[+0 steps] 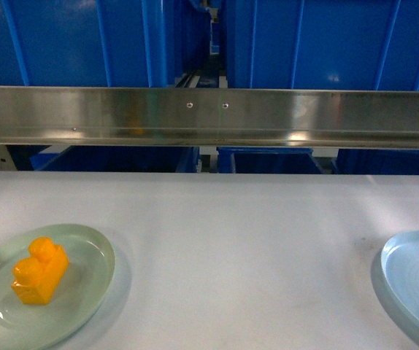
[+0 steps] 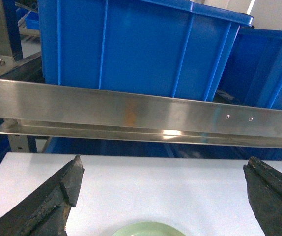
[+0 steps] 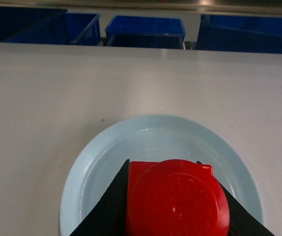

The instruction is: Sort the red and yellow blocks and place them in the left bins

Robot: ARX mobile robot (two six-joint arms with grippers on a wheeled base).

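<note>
The orange-yellow block [image 1: 40, 271], with two round studs, lies on a pale green plate [image 1: 85, 292] at the table's front left. My left gripper [image 2: 163, 167] hangs open high over the white table, on the near side of that plate's far rim [image 2: 146, 228], nothing between its fingers. My right gripper [image 3: 163, 167] is shut on the red block [image 3: 175, 201], over a pale blue plate [image 3: 106, 162]; I cannot tell whether the block touches it. Large blue bins [image 1: 63, 40] [image 2: 131, 44] stand behind the table. Neither gripper shows in the head view.
A long steel rail [image 1: 209, 117] [image 2: 141, 115] runs across the table's far edge, in front of the bins. A second blue bin [image 1: 326, 44] stands at the back right. Smaller blue crates [image 3: 146, 32] sit lower behind the table. The pale blue plate [image 1: 414, 277] lies front right.
</note>
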